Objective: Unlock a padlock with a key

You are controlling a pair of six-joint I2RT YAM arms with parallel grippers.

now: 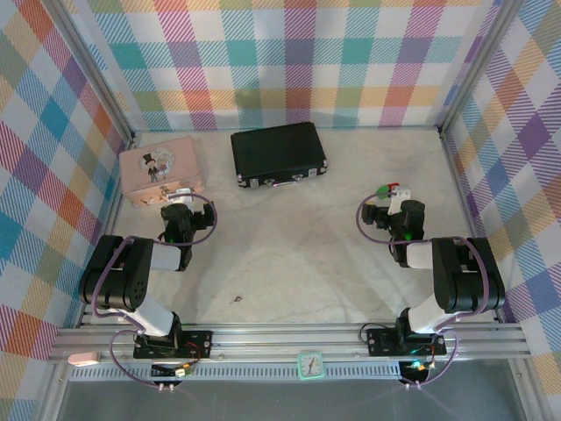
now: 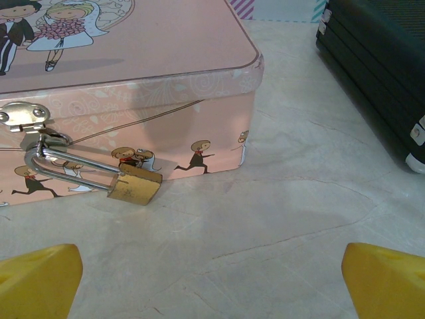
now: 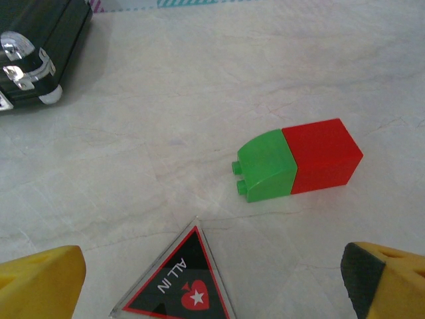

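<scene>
Locating key first: tiny speck, likely key (image 1: 237, 299), lies mid-front on surface (image 1: 289, 254), well apart from both arms. Left tool (image 2: 212, 282) apart, empty, facing padlock (image 2: 135, 187) hanging on pink box (image 2: 133, 66). Right tool (image 3: 212, 282) apart, empty. Pinch key by head, leave blade free.

padlock (image 2: 135, 187): dull brass-like body, shiny metal shackle;
pink box (image 2: 166, 100): smooth printed skin, perhaps tin; bright metal hasp (image 2: 23, 116);
block (image 3: 295, 166): glossy plastic;
table (image 2: 299, 199): matt, marbled
</scene>
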